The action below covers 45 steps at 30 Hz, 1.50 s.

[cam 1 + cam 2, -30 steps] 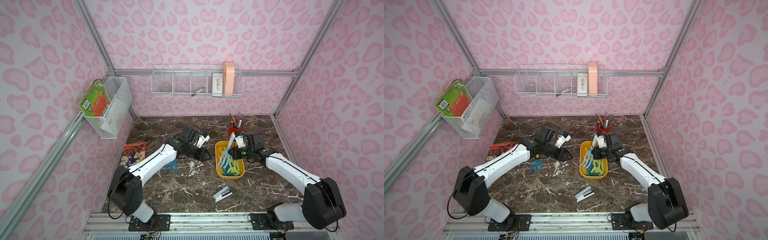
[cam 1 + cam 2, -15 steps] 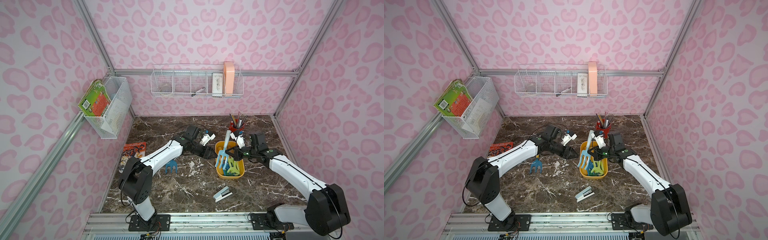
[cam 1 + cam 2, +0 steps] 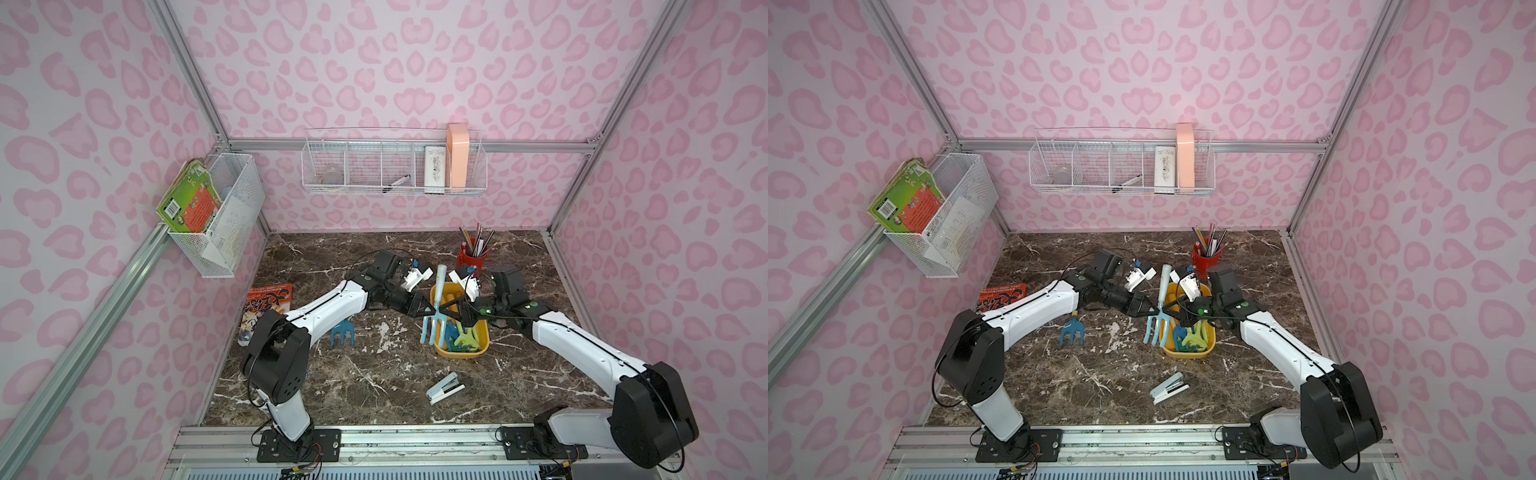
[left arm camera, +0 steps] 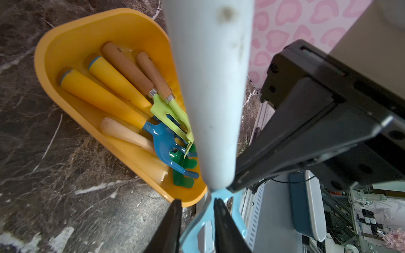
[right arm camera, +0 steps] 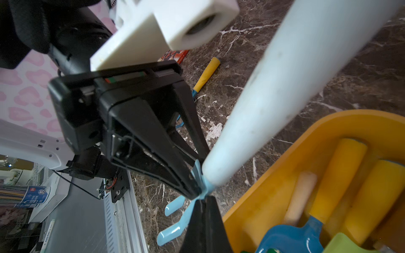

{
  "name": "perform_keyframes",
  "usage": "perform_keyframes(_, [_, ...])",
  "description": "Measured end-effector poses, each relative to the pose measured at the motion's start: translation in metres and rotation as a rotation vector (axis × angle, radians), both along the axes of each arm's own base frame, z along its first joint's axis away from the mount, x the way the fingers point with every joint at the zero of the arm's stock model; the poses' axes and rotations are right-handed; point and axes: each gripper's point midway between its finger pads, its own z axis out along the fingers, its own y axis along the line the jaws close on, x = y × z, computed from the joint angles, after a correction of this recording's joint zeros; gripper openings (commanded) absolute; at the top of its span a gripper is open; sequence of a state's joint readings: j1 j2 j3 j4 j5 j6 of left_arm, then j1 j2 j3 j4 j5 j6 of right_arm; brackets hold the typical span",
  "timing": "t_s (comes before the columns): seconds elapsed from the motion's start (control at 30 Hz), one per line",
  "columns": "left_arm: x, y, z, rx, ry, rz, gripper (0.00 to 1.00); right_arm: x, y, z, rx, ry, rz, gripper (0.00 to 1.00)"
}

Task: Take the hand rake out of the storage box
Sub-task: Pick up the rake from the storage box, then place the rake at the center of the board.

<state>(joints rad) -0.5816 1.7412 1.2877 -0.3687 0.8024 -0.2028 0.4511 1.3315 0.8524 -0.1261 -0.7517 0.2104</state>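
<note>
Hand rake: you have the pale-blue hand rake (image 3: pixel 439 286) up out of the storage box (image 3: pixel 461 354). It stands steeply, with the handle up toward the back wall and the tines hanging over the box's left rim; both top views show this (image 3: pixel 1163 286).
Right fingers: your right gripper (image 3: pixel 443 310) is fully closed. Its fingers (image 5: pixel 206 221) pinch the rake's thin blue neck just below the handle.
Left fingers: your left gripper (image 3: pixel 432 310) meets it from the opposite side. Its fingers (image 4: pixel 173 223) are drawn in to a narrow gap around the same neck, and the right wrist view shows them touching it.
Storage box: it sits on the table (image 3: pixel 374 374), near the red pencil cup (image 3: pixel 471 259). Yellow-handled and wooden-handled tools (image 4: pixel 105 98) lie inside it.
Elsewhere on the table: a dark-blue rake (image 3: pixel 343 334) lies beside your left arm, a stapler (image 3: pixel 445 388) lies toward the front, and a comic book (image 3: pixel 266 303) lies at the left edge.
</note>
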Motion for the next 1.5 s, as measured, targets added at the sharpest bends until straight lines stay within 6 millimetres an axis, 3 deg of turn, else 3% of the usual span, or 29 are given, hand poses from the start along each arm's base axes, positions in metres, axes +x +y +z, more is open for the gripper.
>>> perform_keyframes(0.13, [-0.007,0.003,0.003,-0.011,-0.002,-0.02,0.01,0.001,-0.001,-0.006,-0.003,0.013,-0.012,0.0])
perform_keyframes(0.3, [-0.013,0.008,0.001,-0.01,0.004,-0.018,0.0,-0.003,0.002,-0.012,0.008,0.037,0.008,0.02])
perform_keyframes(0.4, [-0.013,0.012,0.002,-0.012,0.004,-0.009,0.0,-0.002,0.004,-0.012,0.016,0.037,0.007,0.34])
perform_keyframes(0.47, [-0.012,0.013,0.005,-0.01,-0.01,-0.003,0.0,0.005,0.003,-0.012,0.01,0.027,-0.024,0.43])
perform_keyframes(0.57, [-0.006,0.025,0.0,0.034,-0.018,0.022,0.0,0.011,-0.001,-0.01,0.002,0.009,-0.051,0.49])
perform_keyframes(0.67, [0.006,0.048,-0.011,0.117,-0.037,0.061,0.0,0.018,-0.013,-0.006,0.001,-0.011,-0.097,0.51])
perform_keyframes(0.83, [0.023,0.097,-0.041,0.27,-0.017,0.135,0.0,0.027,-0.035,-0.016,-0.018,0.004,-0.171,0.52])
perform_keyframes(1.1, [0.04,0.154,-0.086,0.454,0.083,0.182,0.0,0.027,-0.034,-0.037,-0.07,0.044,-0.186,0.52])
perform_keyframes(1.27, [0.047,0.17,-0.098,0.51,0.104,0.185,0.0,0.023,-0.027,-0.049,-0.105,0.064,-0.175,0.53])
perform_keyframes(1.5, [0.056,0.191,-0.112,0.53,0.152,0.193,0.0,0.02,-0.021,-0.05,-0.113,0.056,-0.172,0.53])
